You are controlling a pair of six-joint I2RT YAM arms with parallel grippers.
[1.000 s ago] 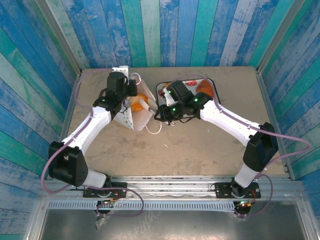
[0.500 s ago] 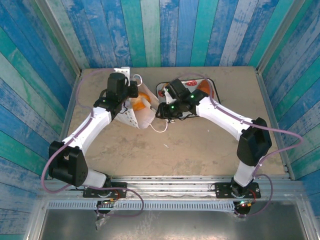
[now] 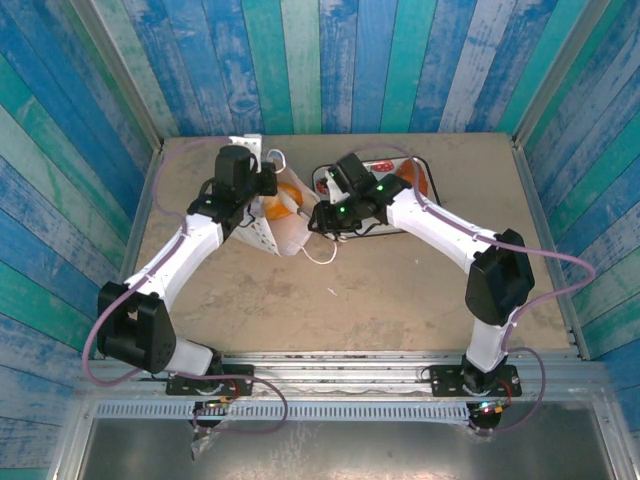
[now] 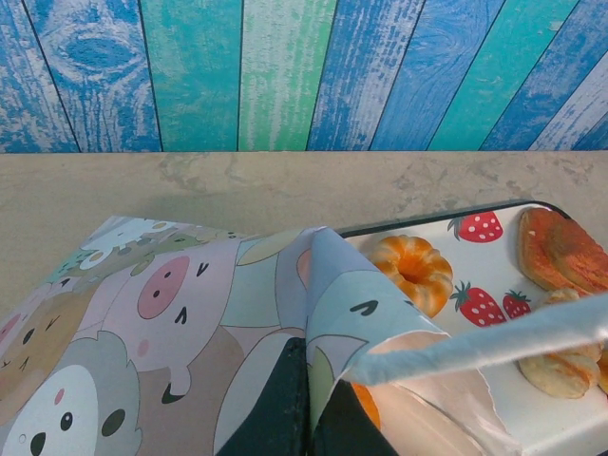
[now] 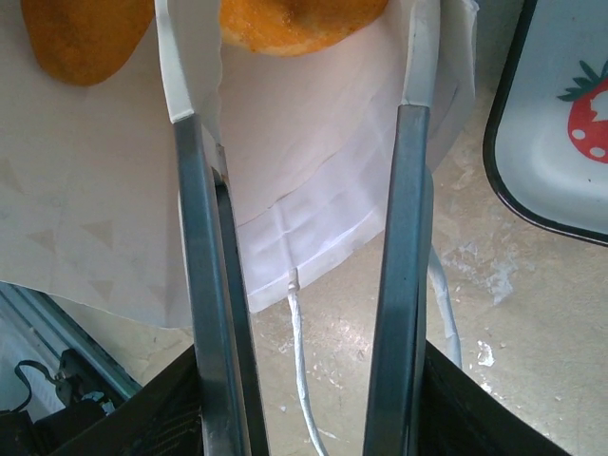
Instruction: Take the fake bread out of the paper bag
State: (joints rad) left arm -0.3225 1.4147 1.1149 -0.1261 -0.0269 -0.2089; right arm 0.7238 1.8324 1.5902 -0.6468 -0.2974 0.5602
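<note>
The paper bag (image 3: 272, 236) lies on its side, mouth toward the right. Its cartoon-animal outside (image 4: 180, 313) shows in the left wrist view. My left gripper (image 4: 306, 404) is shut on the bag's upper edge, holding the mouth up; from above it (image 3: 262, 194) sits over the bag. Orange fake bread (image 3: 283, 198) shows inside the mouth. My right gripper (image 5: 299, 38) is open at the bag's mouth, its fingers (image 5: 195, 237) over the white lining (image 5: 313, 142). One orange piece (image 5: 294, 19) lies at the fingertips, another (image 5: 85, 38) to its left. Whether the fingers touch it is unclear.
A strawberry-print tray (image 3: 425, 172) stands right of the bag, holding a ring-shaped roll (image 4: 413, 271) and other pastries (image 4: 560, 256). The bag's cord handle (image 5: 299, 380) trails on the table under my right gripper. Blue plank walls close in the back and sides.
My right arm has come down slightly at the bag's mouth, and its jaws have widened a little. The left gripper has kept its hold on the bag.
</note>
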